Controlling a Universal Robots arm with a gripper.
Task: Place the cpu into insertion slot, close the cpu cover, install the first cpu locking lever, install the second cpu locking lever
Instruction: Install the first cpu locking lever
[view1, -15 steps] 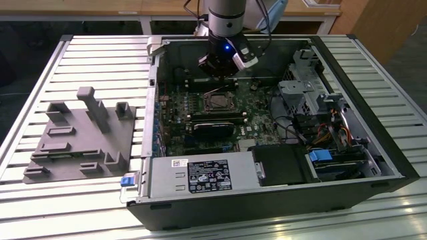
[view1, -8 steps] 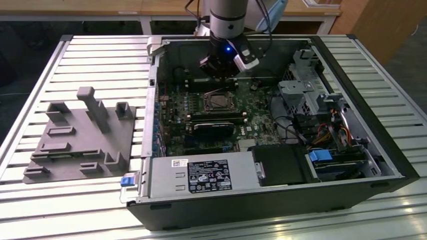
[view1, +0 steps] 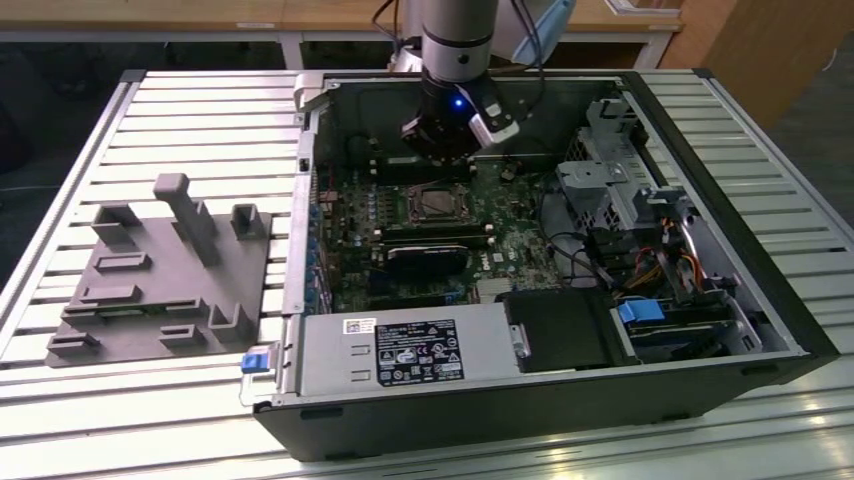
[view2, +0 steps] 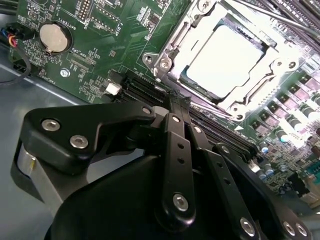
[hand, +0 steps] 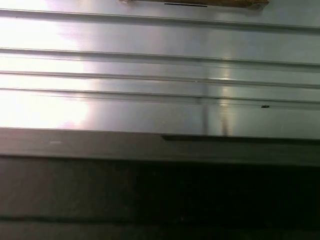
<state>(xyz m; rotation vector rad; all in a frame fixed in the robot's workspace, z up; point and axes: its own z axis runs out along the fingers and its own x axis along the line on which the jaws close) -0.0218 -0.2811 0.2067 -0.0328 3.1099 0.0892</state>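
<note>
Tool (view1: 441, 150) hangs inside the open computer case (view1: 747, 330), low over the green board and just beyond the insertion slot (view1: 410, 205). It is pressed together.

The cpu (view2: 227, 57) lies flat in the slot, its pale top glaring under the light. The cpu cover (view2: 172, 50) frames it and looks to be laid down on the chip's edges. Whether either lever is hooked can't be made out.

Handling, as a judgement: the chip is light, rigid and slick on top, with delicate contacts beneath. Take it by opposite edges and keep it level. The cover is thin, springy sheet metal, so press on the frame, never on the chip.

Around it:
- Long black slots (view2: 142, 90) run just beside the socket on the tool's side.
- A coin battery (view2: 52, 37) sits farther off.
- Memory sticks (view1: 430, 232) and a black heatsink block (view1: 424, 262) crowd the socket's other side.
- Cables (view1: 641, 265) lie toward the exterior view's right.
- A grey fixture (view1: 160, 270) sits on the bench (view1: 200, 110), close beside the case.
</note>
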